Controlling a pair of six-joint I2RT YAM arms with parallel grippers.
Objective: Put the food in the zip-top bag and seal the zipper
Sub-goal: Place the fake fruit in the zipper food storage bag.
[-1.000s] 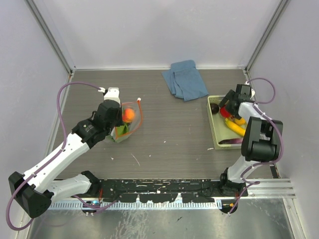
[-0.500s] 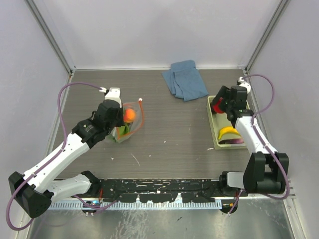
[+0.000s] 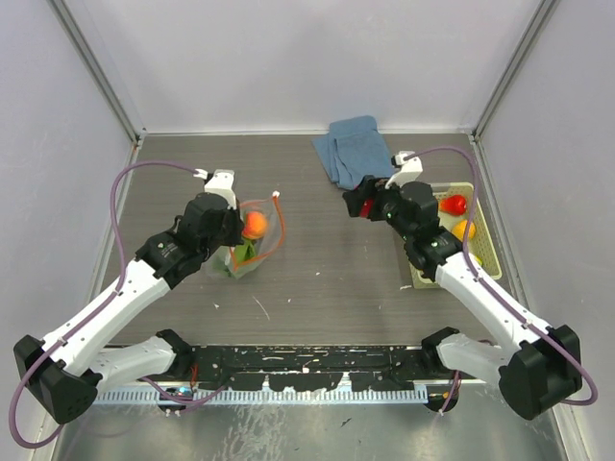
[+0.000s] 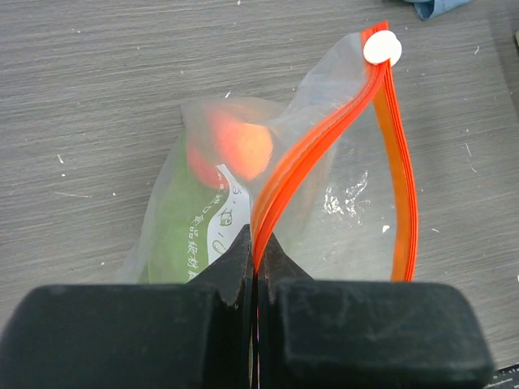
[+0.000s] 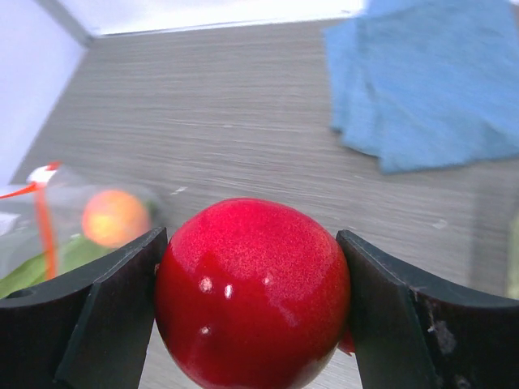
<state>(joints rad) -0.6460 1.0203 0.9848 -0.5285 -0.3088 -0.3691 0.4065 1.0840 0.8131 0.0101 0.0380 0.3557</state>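
The clear zip-top bag (image 3: 252,248) lies at left center with an orange fruit (image 3: 254,225) and a green leafy vegetable (image 4: 174,235) inside. My left gripper (image 3: 233,237) is shut on the orange-red zipper strip (image 4: 272,194) and holds the mouth open. The white slider (image 4: 382,48) sits at the strip's far end. My right gripper (image 3: 364,206) is shut on a red round fruit (image 5: 251,292) and holds it above the table, right of the bag. The bag also shows at the left of the right wrist view (image 5: 73,231).
A folded blue cloth (image 3: 356,154) lies at the back center. The pale yellow-green basket (image 3: 485,252) stands at the right, partly under my right arm, with a red fruit (image 3: 455,204) and an orange fruit (image 3: 464,229) in it.
My right gripper has lifted the red fruit out of the basket and carried it left toward the bag. The left gripper and bag have barely moved.
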